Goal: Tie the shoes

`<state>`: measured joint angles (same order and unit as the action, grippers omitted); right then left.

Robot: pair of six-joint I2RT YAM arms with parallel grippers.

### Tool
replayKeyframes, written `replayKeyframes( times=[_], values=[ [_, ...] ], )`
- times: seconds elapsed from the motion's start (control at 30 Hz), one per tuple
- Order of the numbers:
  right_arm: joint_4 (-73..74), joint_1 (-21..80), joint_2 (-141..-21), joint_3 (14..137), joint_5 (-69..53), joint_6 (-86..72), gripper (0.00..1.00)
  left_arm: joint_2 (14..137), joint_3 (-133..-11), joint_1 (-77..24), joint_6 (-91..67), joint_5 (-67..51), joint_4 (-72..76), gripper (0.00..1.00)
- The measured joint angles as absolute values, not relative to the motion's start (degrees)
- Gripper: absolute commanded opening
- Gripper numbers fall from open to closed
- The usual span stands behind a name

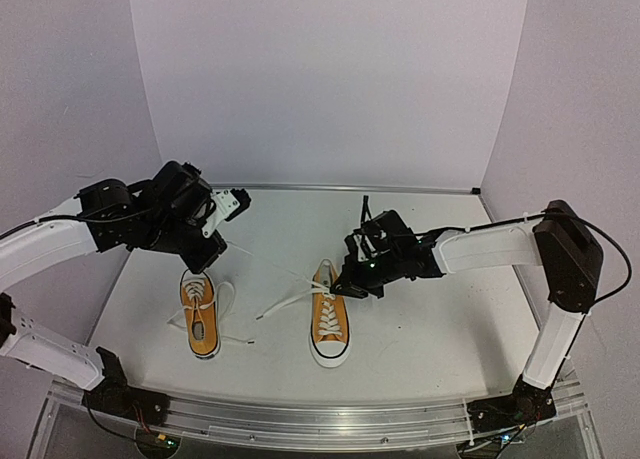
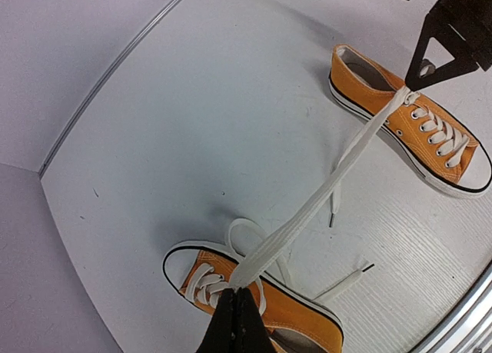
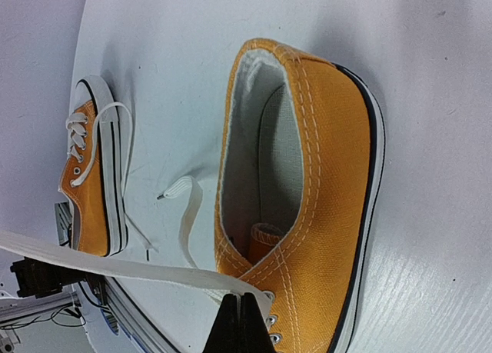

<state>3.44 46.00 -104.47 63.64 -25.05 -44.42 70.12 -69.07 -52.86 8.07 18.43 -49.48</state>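
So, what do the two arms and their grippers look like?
Both arms have white shells between bulky black joints, the left arm and the right arm alike. A thin black cable runs along each. The left gripper and the right gripper are black. A white piece sits on the left wrist.

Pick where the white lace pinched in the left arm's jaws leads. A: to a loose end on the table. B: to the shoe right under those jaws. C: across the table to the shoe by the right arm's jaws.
C: the left wrist view shows the lace running taut from the left arm's jaws, over the near shoe, to the top eyelets of the far shoe by the right arm's jaws.
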Motion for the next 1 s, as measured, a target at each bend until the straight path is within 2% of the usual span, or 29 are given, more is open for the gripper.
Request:
replayKeyframes(
  times=[0.2,0.43,0.73,1.0],
  values=[
    [3.44,46.00,-104.47,63.69,-25.15,-44.42,0.00,63.64,-65.53,-52.87,7.02,15.02,-49.41,0.00],
    [3.46,46.00,-104.47,64.60,-25.17,-44.40,0.00,63.45,-63.29,-57.35,9.58,1.86,-43.93,0.00],
    [3.51,46.00,-104.47,65.28,-25.56,-43.18,0.00,77.49,-67.97,-68.83,17.14,-10.62,-39.47,0.00],
    [3.61,45.16,-104.35,65.26,-26.16,-41.19,0.00,93.00,-76.41,-73.29,25.60,-17.99,-37.35,0.00]
  ],
)
